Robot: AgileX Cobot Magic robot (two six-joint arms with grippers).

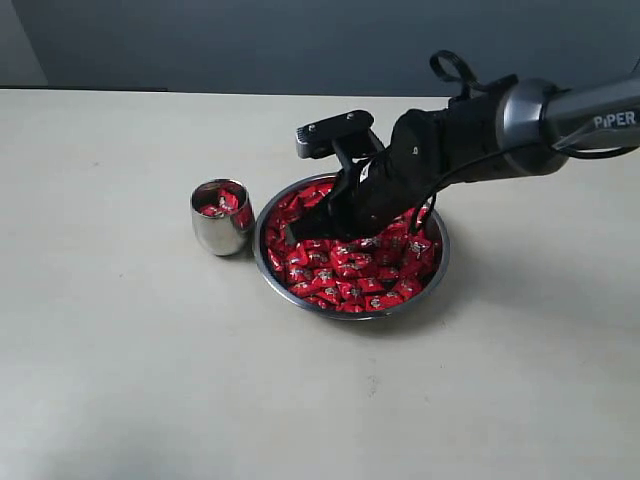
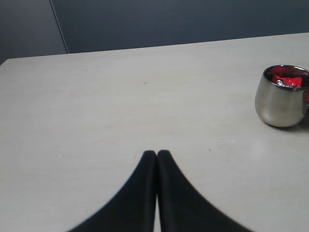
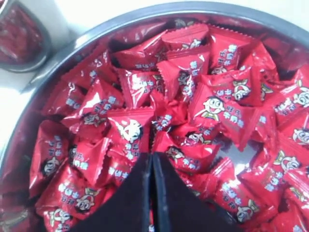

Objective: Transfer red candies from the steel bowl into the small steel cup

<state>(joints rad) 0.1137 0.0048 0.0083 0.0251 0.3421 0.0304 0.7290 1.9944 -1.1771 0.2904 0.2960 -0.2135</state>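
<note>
We see two grippers. The right gripper [image 3: 151, 157] has its two black fingers [image 3: 130, 203] pressed flat together, with no gap between them. Their tips are just above the red candies [image 3: 217, 104]. We cannot tell whether a sweet is pinched between the tips. From the exterior view the same right gripper [image 1: 303, 233] hangs over the left half of the one steel bowl [image 1: 345, 313], on a black and grey arm [image 1: 560, 115] that reaches in from the right.

The left gripper [image 2: 157, 153] also has its fingers together, two smooth, dark, tapering blades that meet along a thin seam. It holds nothing and hangs over the bare table [image 2: 96, 96].

The candies in the bowl [image 1: 350, 275] are far too many for us to count; they cover almost the whole bottom. Each is a small pillow of glossy, crinkled red foil with serrated ends and a white cartoon face printed on it. The bowl [image 3: 159, 10] is wide, shallow and round, of shiny steel with a thin rim.

Just beside the bowl's left edge stands the one small steel cup [image 1: 220, 218], upright, rounded and polished like a mirror. Inside the cup [image 2: 282, 101] we make out a few red sweets [image 2: 288, 81], though not how many. The table [image 1: 120, 380] is pale, matt and smooth.
</note>
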